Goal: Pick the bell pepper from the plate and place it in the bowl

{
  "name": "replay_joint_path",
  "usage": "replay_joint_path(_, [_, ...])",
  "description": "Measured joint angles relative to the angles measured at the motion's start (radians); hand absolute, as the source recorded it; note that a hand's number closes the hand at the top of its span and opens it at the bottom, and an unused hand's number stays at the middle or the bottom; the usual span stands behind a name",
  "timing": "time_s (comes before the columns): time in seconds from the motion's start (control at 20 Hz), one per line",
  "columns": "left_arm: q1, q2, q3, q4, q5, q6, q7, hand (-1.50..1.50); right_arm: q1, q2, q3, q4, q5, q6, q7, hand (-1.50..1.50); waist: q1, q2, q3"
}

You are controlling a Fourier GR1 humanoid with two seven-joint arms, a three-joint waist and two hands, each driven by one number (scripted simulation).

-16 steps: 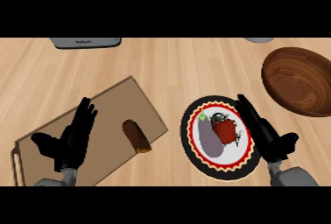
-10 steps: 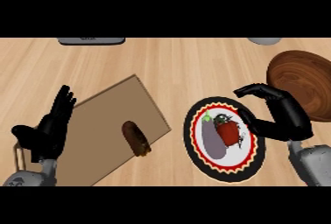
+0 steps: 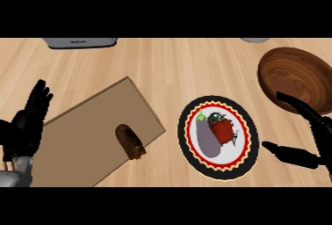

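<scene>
Leftmost, the left robot hand (image 3: pixel 26 125) rests spread at the frame edge beside a cutting board (image 3: pixel 84 136) carrying a brown item (image 3: pixel 130 141) of unclear kind. Centrally, bare tabletop (image 3: pixel 175 66) lies beyond the plate (image 3: pixel 243 162), which holds the bell pepper (image 3: pixel 221 130). Rightward, the right robot hand (image 3: pixel 308 136), spread and partly cropped, sits below the bowl (image 3: pixel 295 79).

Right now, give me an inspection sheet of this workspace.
Surface: wooden counter, bare between items.
Job's things: red bell pepper on plate, beside an eggplant; wooden bowl far right, nothing in it.
Clutter: cutting board with a brown item at its edge; grey objects at the top edge.
Robot hands: left robot hand open, resting at left; right robot hand open beside the plate, holding nothing.
Cables: nothing seen.
Surroundings: nothing seen.
</scene>
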Motion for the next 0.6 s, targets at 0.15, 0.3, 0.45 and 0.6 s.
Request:
replay_joint_path(0.15, [-0.001,0.008,0.01,-0.012,-0.003,-0.015,0.01,0.0,0.127,-0.031,0.013,-0.16,0.087,-0.056,0.08,-1.5,0.012,0.005,0.001])
replay_joint_path(0.3, [-0.011,0.007,0.026,-0.012,-0.007,-0.035,0.011,0.0,0.219,-0.063,-0.011,-0.286,0.138,-0.064,0.17,-1.5,0.025,0.01,0.002])
replay_joint_path(0.45, [-0.037,-0.006,0.026,-0.015,-0.024,-0.041,0.036,0.0,0.214,-0.08,-0.052,-0.381,0.155,-0.02,0.29,-1.5,0.037,0.014,0.003])
replay_joint_path(0.6, [-0.065,-0.012,0.037,-0.001,-0.035,-0.059,0.043,0.0,0.139,-0.092,-0.072,-0.419,0.159,0.06,0.404,-1.5,0.049,0.017,0.003])
